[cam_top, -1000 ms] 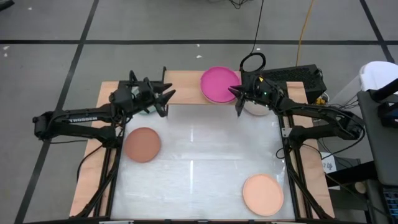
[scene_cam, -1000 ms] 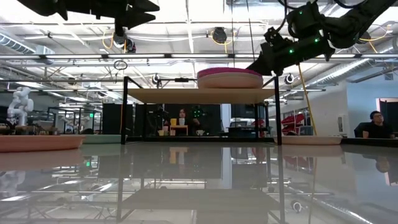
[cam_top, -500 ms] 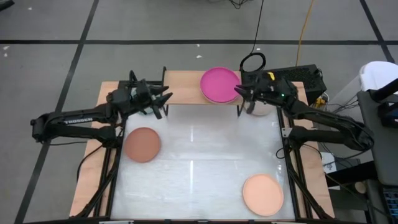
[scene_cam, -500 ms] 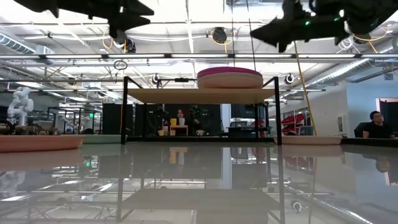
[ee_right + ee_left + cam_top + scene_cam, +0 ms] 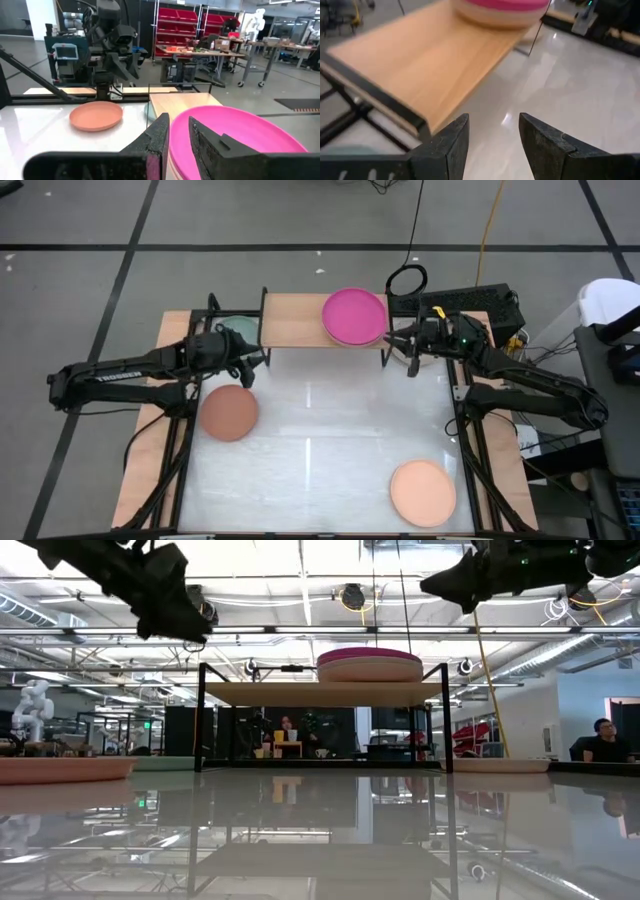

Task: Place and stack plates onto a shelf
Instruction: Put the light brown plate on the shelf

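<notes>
Going from the left of the high view, the left gripper (image 5: 243,360) hangs over the white worktop (image 5: 330,430) just off the left end of the shelf (image 5: 295,320), its fingers (image 5: 451,145) partly open with nothing between them. Behind that arm a teal plate (image 5: 237,327) shows partly, lying beside the shelf's left legs. A terracotta brown plate (image 5: 230,412) lies flat on the worktop near the left arm, clear of the shelf. The shelf itself stands at the far edge of the worktop, its light-wood top bare on the left half; on the right half rests a magenta plate (image 5: 354,316) stacked on a paler one (the lower rim shows in the low view, (image 5: 370,671)). Just beside that stack, off the shelf's right end, the right gripper (image 5: 395,340) hovers with its fingers (image 5: 159,137) drawn to a narrow gap and empty, the magenta plate close in front of it. A black cable loop (image 5: 406,280) lies behind the shelf near this arm. A peach plate (image 5: 423,492) sits alone at the near right corner of the worktop, well apart from the rest.
</notes>
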